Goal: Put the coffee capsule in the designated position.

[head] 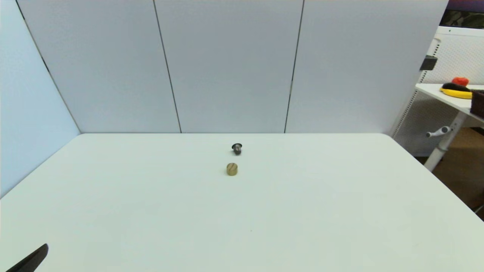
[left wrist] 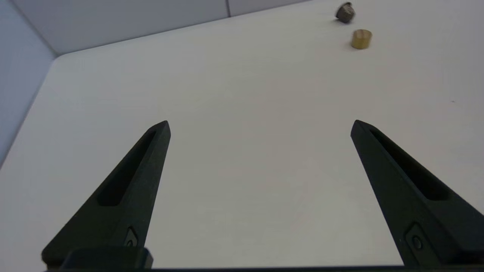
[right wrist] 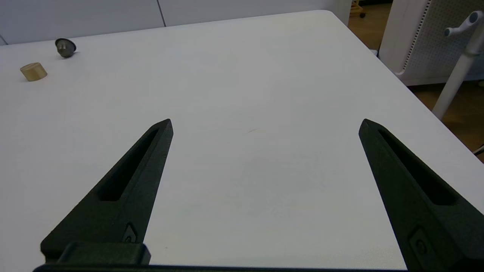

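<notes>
The dark grey coffee capsule (head: 236, 148) lies tipped on its side on the white table (head: 151, 211), near the back middle, just behind a tan wooden cylinder (head: 232, 169). Both also show far off in the left wrist view, capsule (left wrist: 345, 12) and cylinder (left wrist: 361, 39), and in the right wrist view, capsule (right wrist: 65, 47) and cylinder (right wrist: 33, 71). My left gripper (left wrist: 260, 126) hovers open over the near left of the table, one fingertip (head: 38, 255) showing in the head view's lower left corner. My right gripper (right wrist: 266, 124) is open over the near right, out of the head view.
Grey panels wall the table at the back and left. Its right edge drops off to a floor, where a second white table (head: 450, 96) with a crank handle carries a yellow and red object.
</notes>
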`<state>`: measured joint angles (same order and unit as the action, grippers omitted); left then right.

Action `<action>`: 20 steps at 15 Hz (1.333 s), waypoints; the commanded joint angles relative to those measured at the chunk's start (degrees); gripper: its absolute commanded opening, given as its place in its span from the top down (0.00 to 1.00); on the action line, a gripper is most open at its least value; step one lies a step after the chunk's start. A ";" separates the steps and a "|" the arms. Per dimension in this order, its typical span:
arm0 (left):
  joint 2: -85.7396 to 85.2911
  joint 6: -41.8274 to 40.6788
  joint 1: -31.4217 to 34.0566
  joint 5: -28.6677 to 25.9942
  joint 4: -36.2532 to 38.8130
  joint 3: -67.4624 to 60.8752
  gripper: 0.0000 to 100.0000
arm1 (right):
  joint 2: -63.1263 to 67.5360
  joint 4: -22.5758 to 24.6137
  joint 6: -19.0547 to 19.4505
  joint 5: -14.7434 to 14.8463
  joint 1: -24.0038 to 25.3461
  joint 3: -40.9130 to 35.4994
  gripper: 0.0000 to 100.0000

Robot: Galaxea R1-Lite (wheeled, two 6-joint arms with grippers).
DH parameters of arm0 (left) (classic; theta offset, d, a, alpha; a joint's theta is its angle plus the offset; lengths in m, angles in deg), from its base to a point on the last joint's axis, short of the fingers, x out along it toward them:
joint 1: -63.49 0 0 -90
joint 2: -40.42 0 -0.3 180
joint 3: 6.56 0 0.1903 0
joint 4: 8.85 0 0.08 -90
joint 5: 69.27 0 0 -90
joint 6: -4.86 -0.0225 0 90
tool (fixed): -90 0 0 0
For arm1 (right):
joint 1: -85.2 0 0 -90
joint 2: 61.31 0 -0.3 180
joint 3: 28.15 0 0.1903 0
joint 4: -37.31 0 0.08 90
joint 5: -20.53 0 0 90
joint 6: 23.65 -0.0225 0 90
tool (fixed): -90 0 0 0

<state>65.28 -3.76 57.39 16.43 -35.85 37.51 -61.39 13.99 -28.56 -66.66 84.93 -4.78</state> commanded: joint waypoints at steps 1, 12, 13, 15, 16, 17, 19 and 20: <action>-13.78 2.47 6.02 -0.02 0.03 -7.16 0.00 | 0.07 0.04 -0.02 0.10 0.00 -0.09 0.00; -24.77 10.55 6.02 5.08 4.07 -20.70 0.00 | 0.07 -0.05 -0.02 0.10 0.00 -0.09 0.00; -24.77 10.20 6.02 4.91 4.07 -20.70 0.00 | 0.07 0.04 -0.02 0.01 0.00 0.00 0.00; -24.77 11.08 6.02 5.26 3.98 -20.70 0.00 | 0.07 0.04 -0.02 0.10 0.00 -0.09 0.00; -24.77 11.61 6.02 5.43 4.07 -20.70 0.00 | 0.07 0.04 -0.02 0.10 0.00 -0.09 0.00; -24.86 11.52 6.02 5.35 4.07 -20.70 0.00 | 0.07 0.04 -0.02 0.01 0.00 -0.09 0.00; -24.77 11.61 6.02 5.35 4.07 -20.70 0.00 | 0.07 0.04 -0.02 0.10 0.00 -0.09 0.00; -24.77 11.52 6.02 5.35 4.07 -20.70 0.00 | 0.07 0.04 -0.02 0.01 0.00 -0.09 0.00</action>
<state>40.26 7.77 63.40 21.77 -31.80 16.81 -61.39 13.99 -28.56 -66.60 84.95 -4.78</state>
